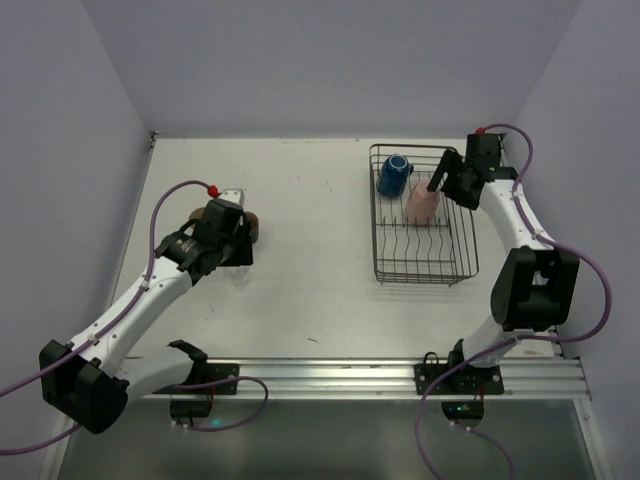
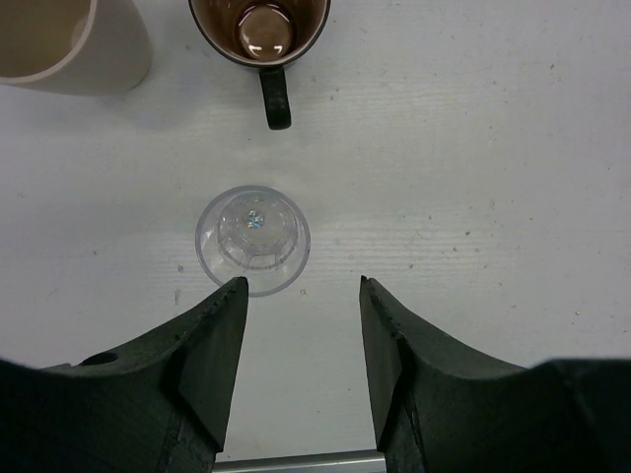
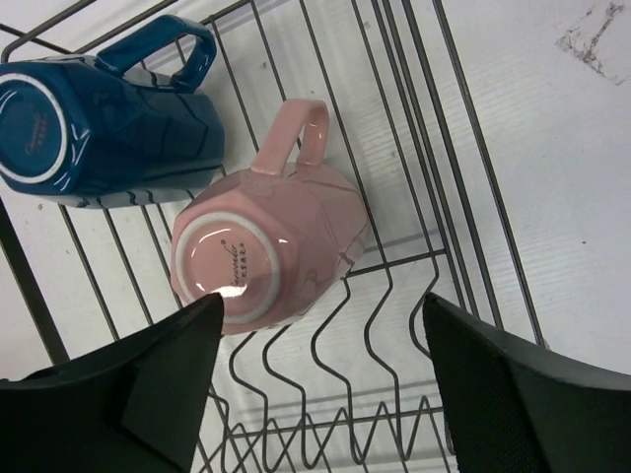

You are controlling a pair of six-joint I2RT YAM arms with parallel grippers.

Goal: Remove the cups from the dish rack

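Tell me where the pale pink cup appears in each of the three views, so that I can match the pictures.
Top external: the pale pink cup is at upper right, inside the dish rack, in its far part.
Left wrist: not in this view.
Right wrist: the pale pink cup is left of centre, its base facing the camera, handle pointing up.
Shared landmark: the blue mug, up and to the left of the cup in both views.

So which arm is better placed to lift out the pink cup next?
The right. Its open tool hangs just above the pink cup, which lies in the dish rack. The left tool, also open, is across the table by the clear glass, well away from the rack.
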